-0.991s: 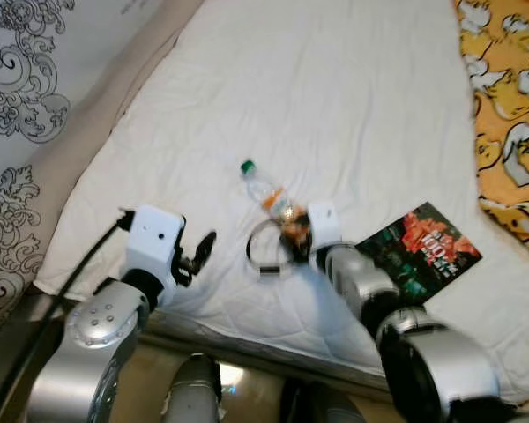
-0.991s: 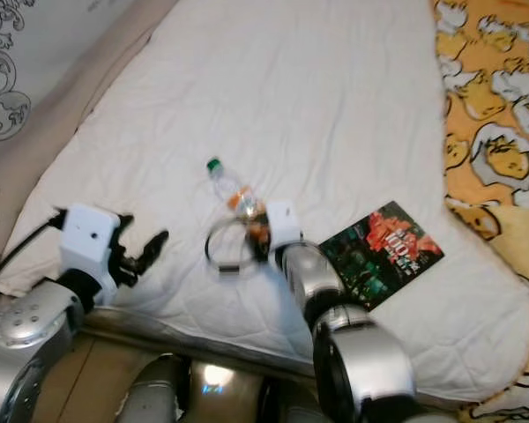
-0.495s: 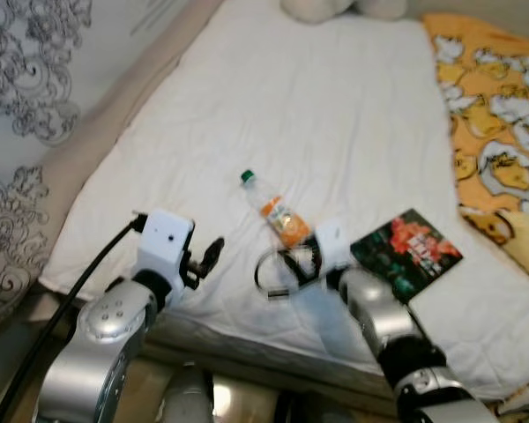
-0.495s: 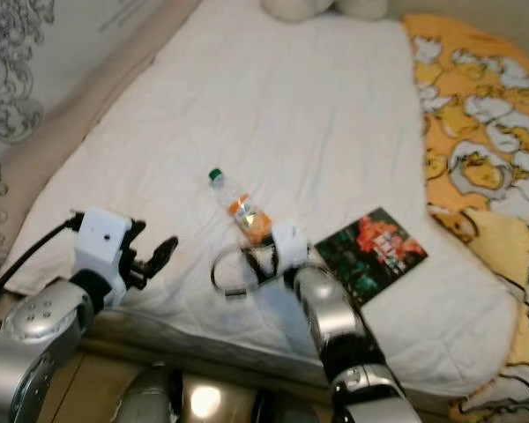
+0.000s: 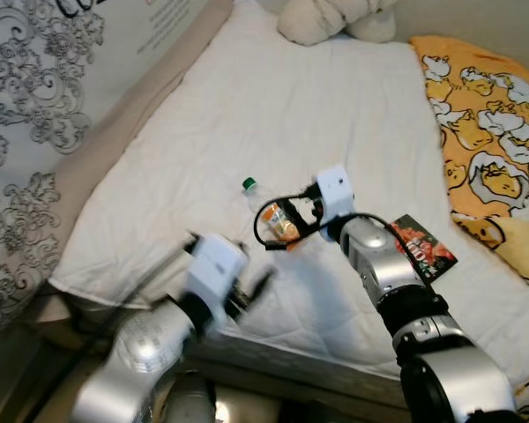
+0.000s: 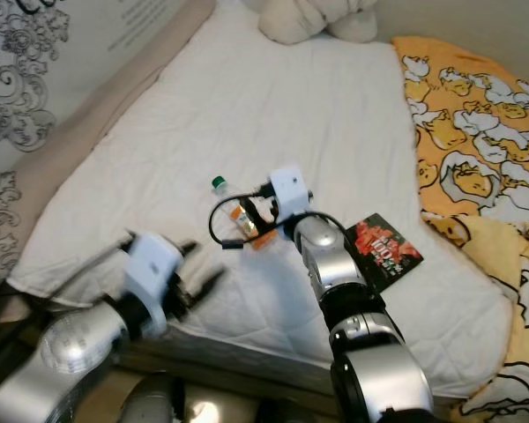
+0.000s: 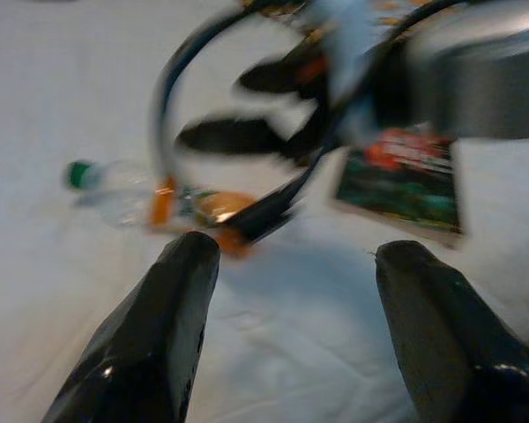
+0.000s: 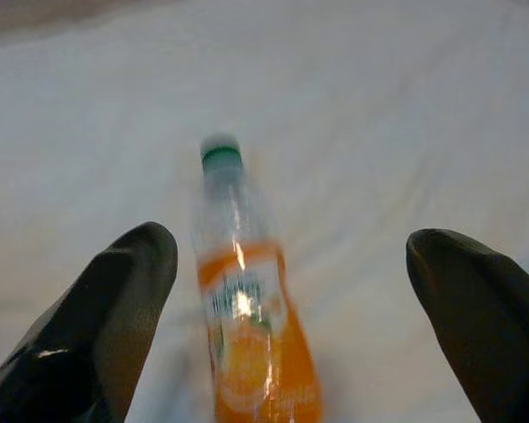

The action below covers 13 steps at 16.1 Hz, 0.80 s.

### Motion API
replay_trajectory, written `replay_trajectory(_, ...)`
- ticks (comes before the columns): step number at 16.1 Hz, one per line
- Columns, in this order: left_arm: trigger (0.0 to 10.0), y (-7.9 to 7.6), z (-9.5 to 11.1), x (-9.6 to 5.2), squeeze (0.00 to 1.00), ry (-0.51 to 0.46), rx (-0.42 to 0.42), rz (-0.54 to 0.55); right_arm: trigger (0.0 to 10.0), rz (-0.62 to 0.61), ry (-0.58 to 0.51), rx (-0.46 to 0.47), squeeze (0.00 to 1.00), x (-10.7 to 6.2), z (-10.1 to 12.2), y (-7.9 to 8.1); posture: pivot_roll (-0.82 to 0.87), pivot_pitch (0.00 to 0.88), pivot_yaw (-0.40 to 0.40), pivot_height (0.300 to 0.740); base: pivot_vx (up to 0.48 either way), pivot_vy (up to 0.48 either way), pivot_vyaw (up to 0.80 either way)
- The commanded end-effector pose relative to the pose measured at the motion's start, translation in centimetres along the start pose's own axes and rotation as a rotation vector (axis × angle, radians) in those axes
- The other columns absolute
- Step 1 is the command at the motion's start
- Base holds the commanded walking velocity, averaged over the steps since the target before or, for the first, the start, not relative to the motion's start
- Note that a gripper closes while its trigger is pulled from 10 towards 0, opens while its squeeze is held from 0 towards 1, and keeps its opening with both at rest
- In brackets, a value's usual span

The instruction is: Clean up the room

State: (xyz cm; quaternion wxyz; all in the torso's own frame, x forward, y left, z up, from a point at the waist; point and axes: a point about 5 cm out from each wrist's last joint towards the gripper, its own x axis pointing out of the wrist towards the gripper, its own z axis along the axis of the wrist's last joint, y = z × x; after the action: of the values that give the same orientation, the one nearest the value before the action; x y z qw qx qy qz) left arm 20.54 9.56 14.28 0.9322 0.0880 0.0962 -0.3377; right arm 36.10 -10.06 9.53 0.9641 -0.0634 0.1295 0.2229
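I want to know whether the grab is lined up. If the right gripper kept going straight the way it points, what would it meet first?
Most likely the orange drink bottle, lying on the white bed below and beyond the right gripper's open fingers. How far off it is stays unclear.

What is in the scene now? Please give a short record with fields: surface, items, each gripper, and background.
surface: white bed cover
bottle: plastic bottle with green cap and orange label, lying on its side on the cover
book: dark book lying flat, to the robot's right of the bottle
right gripper: right gripper open, fingers above the bottle, not closed on it
left gripper: left gripper open, near the bed's front edge, holding nothing
background: yellow duck-print blanket on the right; plush toy at the far end
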Motion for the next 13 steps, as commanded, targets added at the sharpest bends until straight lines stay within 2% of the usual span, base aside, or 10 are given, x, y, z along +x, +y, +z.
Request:
replay_trajectory(1,10.0,-1.8,1.8,-1.0,0.00,-0.079,0.028,-0.069,10.0,-0.083,0.069,-0.003,0.00,-0.2,-1.3,-1.1,0.43,0.200,-0.084,0.728,0.000,0.000,0.00)
replay_trajectory(5,10.0,-3.7,4.0,-3.0,0.00,-0.169,0.032,-0.098,10.0,-0.159,0.114,0.008,0.00,0.3,-1.7,-1.3,0.48,0.302,-0.064,0.728,0.000,0.000,0.00)
replay_trajectory(10,10.0,-3.5,3.8,-4.1,0.00,-0.149,0.001,-0.005,10.0,-0.155,0.060,-0.068,0.00,1.1,0.3,-0.6,0.49,0.337,-0.066,0.728,0.000,0.000,0.00)
replay_trajectory(12,10.0,-3.6,3.6,-4.0,0.00,-0.139,0.001,0.000,10.0,-0.156,0.032,-0.058,0.00,1.3,1.1,-0.5,0.47,0.323,-0.072,0.728,0.000,0.000,0.00)
replay_trajectory(13,10.0,-3.4,3.4,-3.9,0.00,-0.129,0.009,0.016,10.0,-0.157,-0.012,-0.021,0.00,1.4,1.7,-0.6,0.46,0.305,-0.081,0.728,0.000,0.000,0.00)
